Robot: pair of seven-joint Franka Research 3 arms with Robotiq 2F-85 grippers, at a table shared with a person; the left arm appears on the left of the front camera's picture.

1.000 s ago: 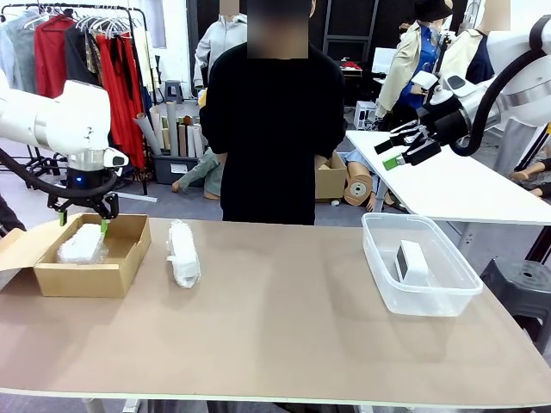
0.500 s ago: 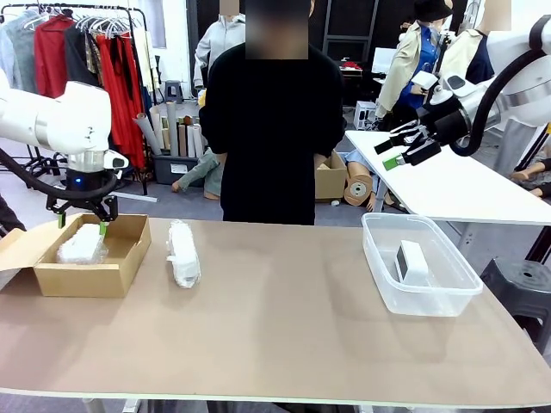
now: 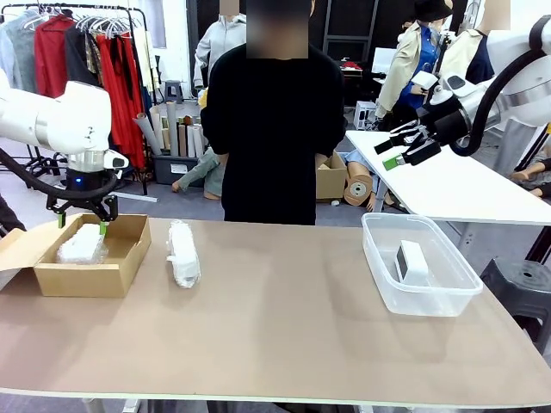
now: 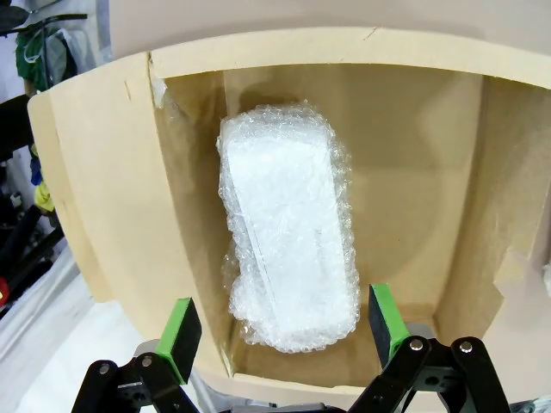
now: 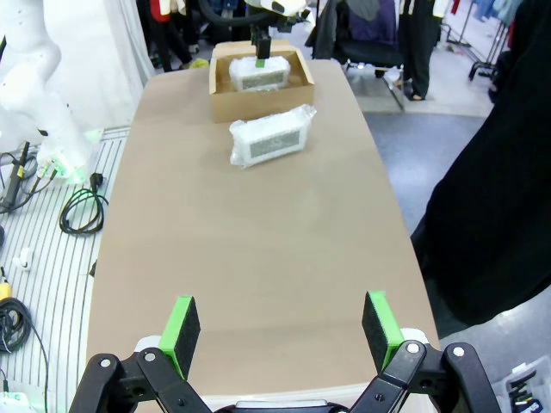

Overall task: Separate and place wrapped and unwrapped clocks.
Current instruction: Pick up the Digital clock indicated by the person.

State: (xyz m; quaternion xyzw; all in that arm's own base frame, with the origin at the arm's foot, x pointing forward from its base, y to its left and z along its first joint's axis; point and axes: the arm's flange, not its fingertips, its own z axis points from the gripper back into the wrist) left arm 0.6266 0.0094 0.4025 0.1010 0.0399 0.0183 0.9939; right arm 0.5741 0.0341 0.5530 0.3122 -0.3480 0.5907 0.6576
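Observation:
A bubble-wrapped clock (image 3: 80, 245) lies inside the brown cardboard box (image 3: 120, 267) at the table's left; it also lies lengthwise in the left wrist view as a white bundle (image 4: 288, 267). My left gripper (image 3: 82, 222) hovers just above it, open and apart from it, with its green pads (image 4: 179, 339) on either side. A second wrapped clock (image 3: 182, 252) rests on the table right of the box, also seen as a bundle (image 5: 269, 135). The bare white clock (image 3: 411, 261) sits in the clear tub (image 3: 448, 297). My right gripper (image 3: 398, 151) is raised high at the right, open and empty.
A person in black stands at the table's far side, hands out of view. The box flap (image 3: 17, 245) hangs open at the left. Bare brown tabletop (image 3: 284, 318) stretches between box and tub. A white table (image 3: 456, 185) stands behind on the right.

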